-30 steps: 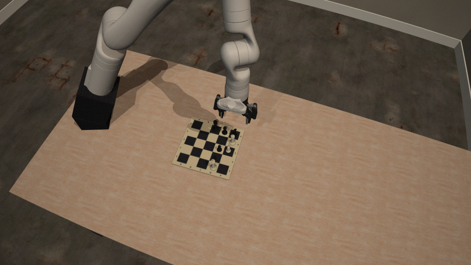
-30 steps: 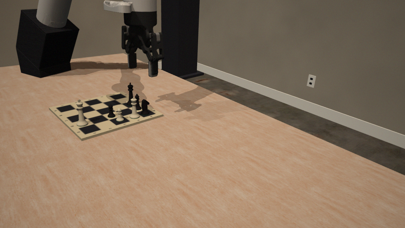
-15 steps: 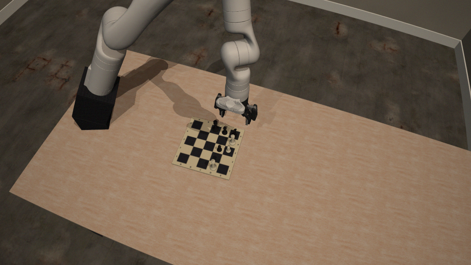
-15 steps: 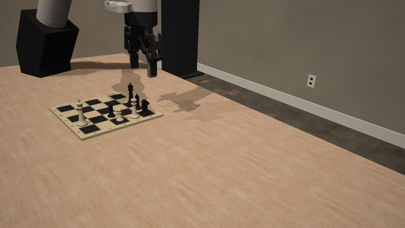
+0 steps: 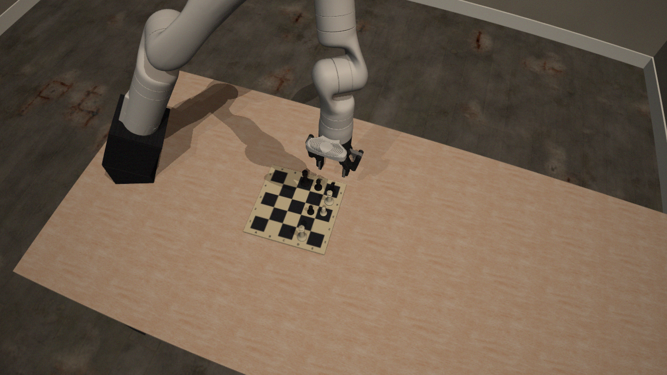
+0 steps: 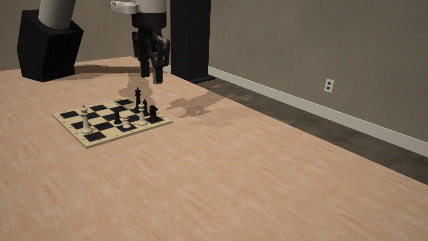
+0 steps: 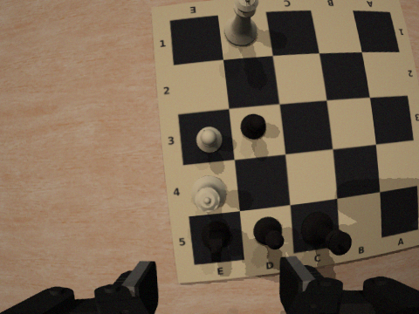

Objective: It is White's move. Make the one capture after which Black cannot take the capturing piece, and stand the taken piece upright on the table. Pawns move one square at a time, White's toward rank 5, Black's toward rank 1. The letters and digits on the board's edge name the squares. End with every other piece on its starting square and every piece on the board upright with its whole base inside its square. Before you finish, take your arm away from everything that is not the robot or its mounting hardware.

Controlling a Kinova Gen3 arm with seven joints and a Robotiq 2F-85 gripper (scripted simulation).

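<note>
The small chessboard (image 5: pixel 296 209) lies on the table. In the wrist view the white king (image 7: pixel 243 20) stands on D1, a white pawn (image 7: pixel 209 139) on E3, a black pawn (image 7: pixel 253 126) on D3 and the white queen (image 7: pixel 209 194) on E4. On rank 5 stand a black knight (image 7: pixel 216 235) on E5, a black bishop (image 7: pixel 269 232) on D5 and the black king (image 7: pixel 323 233) on C5. All pieces are upright. My gripper (image 6: pixel 151 76) hangs well above the table just beyond the rank 5 edge, near the E and D files. Its fingers are partly open and hold nothing.
The arm's black base block (image 5: pixel 130 149) stands at the table's far left corner. A dark pillar (image 6: pixel 190 38) stands behind the table near the gripper. The wooden table stretches wide to the right of the board.
</note>
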